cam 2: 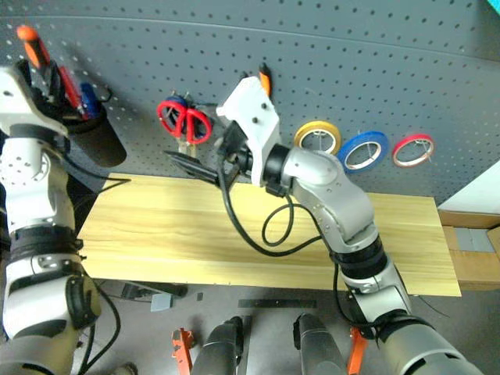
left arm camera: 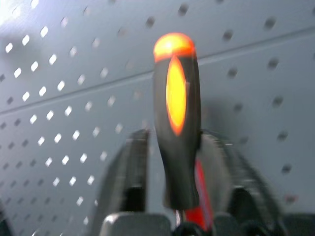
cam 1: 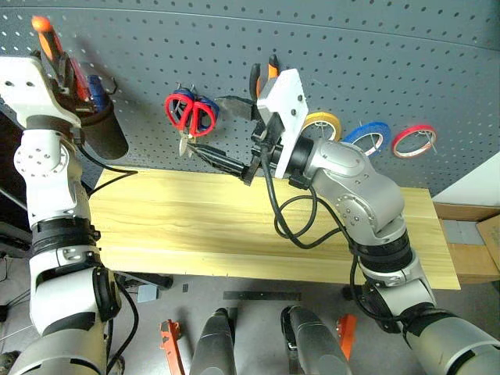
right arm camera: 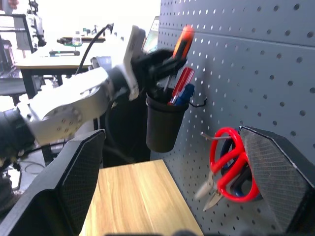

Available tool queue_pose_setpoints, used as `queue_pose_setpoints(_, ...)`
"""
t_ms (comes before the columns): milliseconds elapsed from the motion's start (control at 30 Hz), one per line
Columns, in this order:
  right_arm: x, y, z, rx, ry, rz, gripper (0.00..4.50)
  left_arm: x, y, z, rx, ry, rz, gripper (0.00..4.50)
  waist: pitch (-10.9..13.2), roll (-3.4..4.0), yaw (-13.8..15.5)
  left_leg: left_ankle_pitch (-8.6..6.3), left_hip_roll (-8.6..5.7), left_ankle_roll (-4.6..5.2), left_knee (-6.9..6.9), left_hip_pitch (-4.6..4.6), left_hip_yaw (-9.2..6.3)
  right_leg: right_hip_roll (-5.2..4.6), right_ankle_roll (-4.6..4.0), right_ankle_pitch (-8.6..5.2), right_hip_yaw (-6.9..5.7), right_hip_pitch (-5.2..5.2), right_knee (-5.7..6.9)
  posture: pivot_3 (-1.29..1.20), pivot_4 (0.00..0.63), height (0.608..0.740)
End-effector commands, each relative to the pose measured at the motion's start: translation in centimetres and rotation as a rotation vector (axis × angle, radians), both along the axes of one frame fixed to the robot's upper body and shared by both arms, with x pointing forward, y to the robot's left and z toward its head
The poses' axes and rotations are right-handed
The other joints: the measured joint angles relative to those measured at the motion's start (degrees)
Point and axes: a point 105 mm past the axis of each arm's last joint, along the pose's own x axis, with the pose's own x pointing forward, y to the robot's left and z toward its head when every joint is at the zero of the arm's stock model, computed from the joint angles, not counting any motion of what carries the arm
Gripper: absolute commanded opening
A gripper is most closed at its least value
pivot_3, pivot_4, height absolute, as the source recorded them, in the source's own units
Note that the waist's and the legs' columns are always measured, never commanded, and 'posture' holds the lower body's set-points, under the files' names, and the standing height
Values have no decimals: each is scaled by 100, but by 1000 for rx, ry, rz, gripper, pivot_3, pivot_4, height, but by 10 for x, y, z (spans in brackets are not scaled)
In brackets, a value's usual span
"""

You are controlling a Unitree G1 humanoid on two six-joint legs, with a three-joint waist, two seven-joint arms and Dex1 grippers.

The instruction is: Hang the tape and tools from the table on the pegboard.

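Dropping screwdriver (right arm camera: 180, 43) into black cup (right arm camera: 162, 125) on pegboard (cam 1: 351, 62); left hand (right arm camera: 165, 61) seemingly loosening around handle, right hand (right arm camera: 172, 191) wide, empty. Next: withdraw upward cleanly.

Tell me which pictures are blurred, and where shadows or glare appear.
Left wrist view: the screwdriver handle and the pegboard are soft with blur. Right wrist view: the background beyond the black cup is washed out by bright light. Left eye view: sharp; the red-handled scissors throw a faint shadow on the board.
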Motion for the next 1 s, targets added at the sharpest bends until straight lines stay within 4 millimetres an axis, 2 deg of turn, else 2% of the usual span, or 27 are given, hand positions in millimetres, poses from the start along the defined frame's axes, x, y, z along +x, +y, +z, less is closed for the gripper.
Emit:
queue_pose_setpoints(33,-13,0,18,37,-73,40,4500,-17,-4,29,25,-128,4,3325,-20,-7,1,0,0,0,1,0,0,0,0,0,0,0,0,-52,153,740)
queue_pose_setpoints(100,-12,0,19,41,-78,41,4500,-20,-8,34,24,-153,-3,3938,-66,-9,1,0,-2,-1,0,-1,0,0,0,0,0,0,-2,-49,149,740)
queue_pose_setpoints(167,-12,-1,21,45,-82,40,4500,-24,-14,43,25,-187,-20,3938,-104,-10,1,0,-2,-1,0,-1,1,-1,0,0,0,0,-3,-54,144,740)
queue_pose_setpoints(267,-12,-11,24,60,-84,36,4500,-37,-54,70,81,-267,-148,3938,-129,-27,4,0,-1,-1,3,0,0,-1,-1,1,-2,2,1,-52,140,740)
queue_pose_setpoints(333,-12,-20,25,70,-75,30,4500,-41,-86,74,134,-257,-271,3938,-148,-30,30,1,-1,-1,9,0,-3,-1,-2,2,-4,7,2,-49,139,740)
queue_pose_setpoints(367,-12,-28,24,74,-62,28,4500,-42,-102,69,151,-223,-343,3938,-172,-27,40,1,-4,-1,11,0,-4,-2,-2,2,-4,11,1,-48,138,740)
queue_pose_setpoints(400,-13,-34,22,74,-48,26,4500,-42,-116,61,163,-182,-408,3938,-205,-26,45,1,-5,-1,11,0,-5,-3,-2,2,-4,13,-2,-48,138,740)
queue_pose_setpoints(467,-14,-50,8,26,-17,12,4500,-42,-140,34,162,-52,-541,3938,-278,-4,34,0,-5,0,10,3,-4,-6,-2,1,-1,20,-7,-47,137,740)
queue_pose_setpoints(567,-17,-67,-25,-55,85,-7,4500,-44,-158,-11,67,132,-660,3938,-364,54,13,-6,-6,10,6,16,4,-8,-1,1,7,30,-9,-43,131,740)
queue_pose_setpoints(667,-22,-76,-52,-91,166,-29,4500,-51,-177,-50,29,299,-734,3938,-371,57,-14,-7,3,27,9,30,0,11,-2,1,9,35,12,-41,122,740)
queue_pose_setpoints(867,-13,-98,-111,-118,290,-205,4500,-69,-196,-132,-48,597,-783,3938,-468,89,-51,8,3,25,19,91,1,31,-6,0,28,65,72,-52,102,740)
queue_pose_setpoints(1000,-2,-114,-143,-87,341,-358,4500,-71,-181,-171,-82,692,-689,3938,-564,103,-50,10,5,29,15,148,8,36,7,-21,34,125,42,-59,84,740)
